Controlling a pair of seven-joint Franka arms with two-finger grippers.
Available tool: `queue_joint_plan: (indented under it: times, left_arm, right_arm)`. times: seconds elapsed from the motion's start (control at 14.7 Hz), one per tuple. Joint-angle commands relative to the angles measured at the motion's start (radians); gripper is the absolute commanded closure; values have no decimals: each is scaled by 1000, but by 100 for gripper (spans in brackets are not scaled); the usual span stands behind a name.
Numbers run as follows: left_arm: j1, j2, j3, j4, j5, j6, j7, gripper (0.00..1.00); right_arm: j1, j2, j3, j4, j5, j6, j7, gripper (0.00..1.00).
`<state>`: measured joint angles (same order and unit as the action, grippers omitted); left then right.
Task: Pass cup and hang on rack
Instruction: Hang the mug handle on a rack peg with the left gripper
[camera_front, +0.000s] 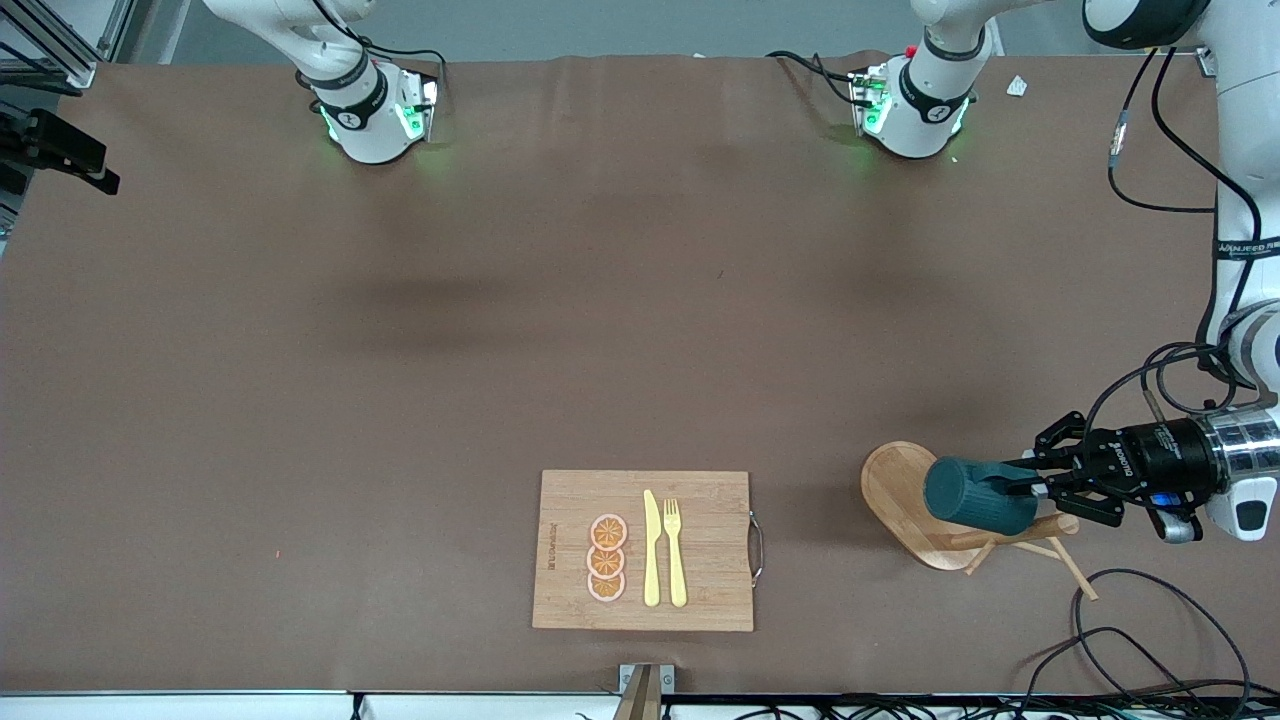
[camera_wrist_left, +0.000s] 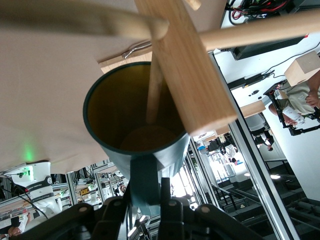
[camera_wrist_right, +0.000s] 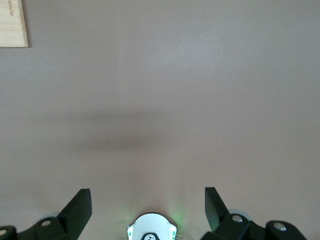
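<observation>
**Cup held sideways at the rack**

The left pincer (camera_front: 1040, 482) is over the rack (camera_front: 905, 500), at the left arm's end of the counter (camera_front: 400, 400). Its fingers are closed on the handle of the cup (camera_front: 975, 494), which lies on its side in the air above the rack's oval base. In the left wrist view the cup (camera_wrist_left: 137, 120) has its mouth toward the post, and one thin peg (camera_wrist_left: 154, 92) reaches into its mustard-brown inside.

The right pincer (camera_wrist_right: 148, 200) waits high over bare counter, its fingers spread wide and holding nothing.

A cutting board (camera_front: 700, 590) lies nearer the front camera, toward the middle of the counter, carrying three orange slices (camera_front: 607, 558), a yellow knife (camera_front: 651, 550) and a yellow fork (camera_front: 675, 550).
</observation>
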<state>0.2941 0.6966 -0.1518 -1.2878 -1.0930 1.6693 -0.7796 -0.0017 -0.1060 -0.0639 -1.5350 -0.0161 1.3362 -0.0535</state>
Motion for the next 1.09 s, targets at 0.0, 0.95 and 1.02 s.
queue_joint_plan:
  times: [0.0,0.95,1.02]
  left_arm:
    - [3,15,0,7,-25,-5,25,99]
    - [17,41,-2,7,-27,33,26,93]
    - [17,44,-2,7,-27,35,26,85]
  right_arm:
    - [2,-26,-2,-19,-10,1,15,0]
    - [0,-24,-2,-19,-10,3,12,0]
    - [0,-24,-4,-19,-10,3,12,0]
